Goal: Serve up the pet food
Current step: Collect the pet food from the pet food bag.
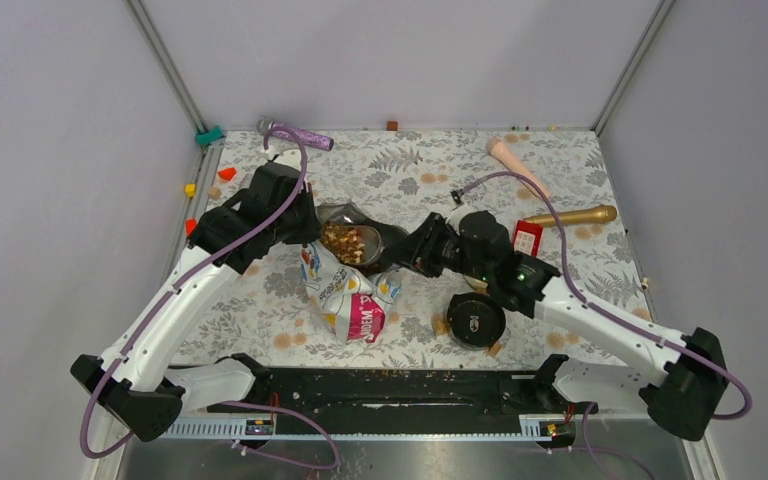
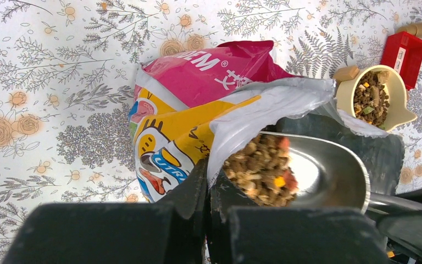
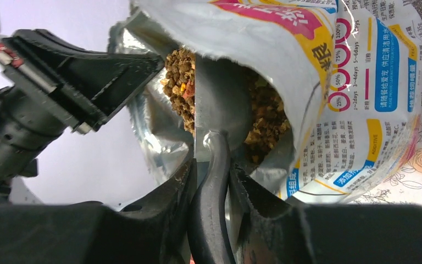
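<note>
Right now the pet food (image 2: 261,170) sits mostly in a heap on the metal scoop (image 2: 324,170), inside the torn mouth of the bag (image 2: 198,77) lying near the middle of the floral surface (image 1: 400,170). More of it shows deeper in the bag, and some is already in the cream bowl (image 2: 371,99) at about 2 o'clock from the bag mouth in the left wrist view. The left pincer (image 2: 209,176) is pressed together on the bag's upper lip, holding the mouth up. The right pincer (image 3: 211,181) is pinching the scoop's dark handle. The main risk, as I judge it, is in drawing the scoop out. The foil lip drapes over the load at 12 o'clock, so a pull could drag that edge across the heap and sweep kibble onto the surface. A slip of the left grip would drop the lip onto the scoop with the same result. The scoop looks only partly full, but tilting it on the way to the bowl could shed pieces. The handle might also twist in the narrow pinch.
</note>
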`<state>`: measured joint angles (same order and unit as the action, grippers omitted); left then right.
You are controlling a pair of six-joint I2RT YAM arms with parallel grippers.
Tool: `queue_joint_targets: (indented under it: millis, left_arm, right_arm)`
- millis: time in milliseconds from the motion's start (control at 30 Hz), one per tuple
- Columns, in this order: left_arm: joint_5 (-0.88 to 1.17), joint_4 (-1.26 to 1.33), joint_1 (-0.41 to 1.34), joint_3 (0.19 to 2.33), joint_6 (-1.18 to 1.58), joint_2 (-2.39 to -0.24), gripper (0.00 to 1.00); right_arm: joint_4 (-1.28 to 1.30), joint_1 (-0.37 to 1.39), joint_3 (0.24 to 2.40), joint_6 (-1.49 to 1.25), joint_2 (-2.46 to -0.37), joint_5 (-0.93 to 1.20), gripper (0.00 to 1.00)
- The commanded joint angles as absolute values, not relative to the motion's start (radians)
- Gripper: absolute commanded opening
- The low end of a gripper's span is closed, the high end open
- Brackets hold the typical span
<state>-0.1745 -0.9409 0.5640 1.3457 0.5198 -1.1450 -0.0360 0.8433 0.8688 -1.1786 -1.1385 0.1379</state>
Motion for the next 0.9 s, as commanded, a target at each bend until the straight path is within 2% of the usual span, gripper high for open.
queue_joint_targets:
  millis: [0,167,433,867]
  left_arm:
    - [-0.2,-0.886,0.558,1.35,0.509,-1.117,0.0]
    - [-0.199,-0.886,0.558,1.35,0.509,-1.12,0.0]
    - [-0.197,-0.885,0.558,1.35,0.508,-1.122,0.0]
    - [-0.189,-0.887,0.558,1.349,0.509,-1.126,0.0]
  right_arm:
    - [-0.14,0.841,0.816,-1.228,-1.021,0.091,0.0]
    - [-0.178,0.839,0.717,-1.268,-0.923,0.051,0.0]
    - [-0.145,0.839,0.68,-1.261,-0.82,0.006,0.0]
    - [-0.204,0.839,0.669,-1.292,-0.817,0.018,0.0]
